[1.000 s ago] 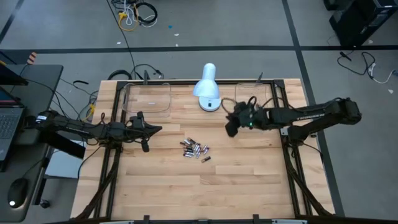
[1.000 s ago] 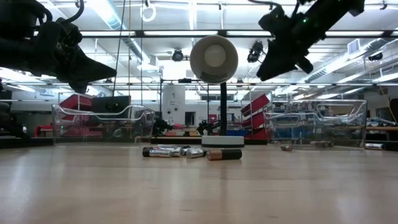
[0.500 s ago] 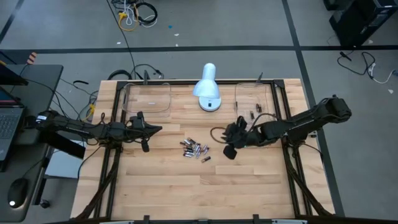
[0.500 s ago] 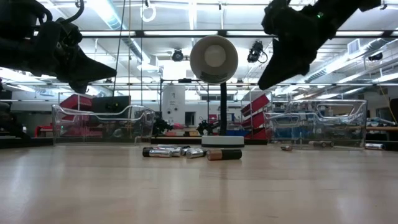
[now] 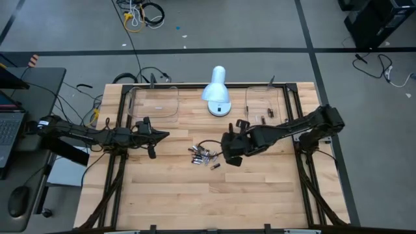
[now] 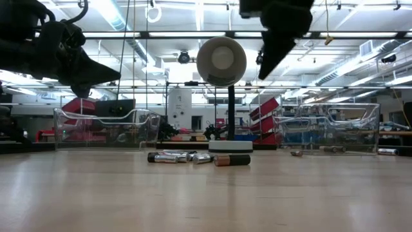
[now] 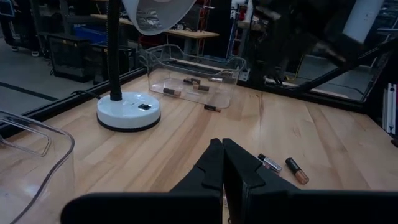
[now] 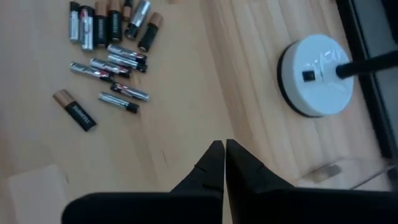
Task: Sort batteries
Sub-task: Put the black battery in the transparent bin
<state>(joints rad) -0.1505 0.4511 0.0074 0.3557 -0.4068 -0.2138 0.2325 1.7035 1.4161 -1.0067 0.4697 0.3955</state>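
The batteries [image 5: 203, 156] lie in a loose pile on the wooden table's middle; the right wrist view shows the pile [image 8: 109, 46], with one coppery battery [image 8: 74, 110] apart from it. My right gripper [image 5: 229, 156] hangs shut and empty above the table, just right of the pile, pointing steeply down [image 8: 222, 155]. At the table's left, my left gripper [image 5: 159, 135] waits shut and level [image 7: 222, 155], well above the table. A few batteries [image 7: 189, 81] lie inside the right clear tray [image 5: 265, 104].
A white desk lamp [image 5: 216, 91] stands at the far middle, its round base [image 8: 317, 74] just beyond my right gripper. An empty clear tray [image 5: 154, 101] sits at the far left. One battery [image 7: 211, 108] lies on the table beside the right tray.
My right gripper has swung from beside the lamp toward the table's near edge and left, to the battery pile. It has rolled, tipped further down and shut on nothing. The batteries have not moved.
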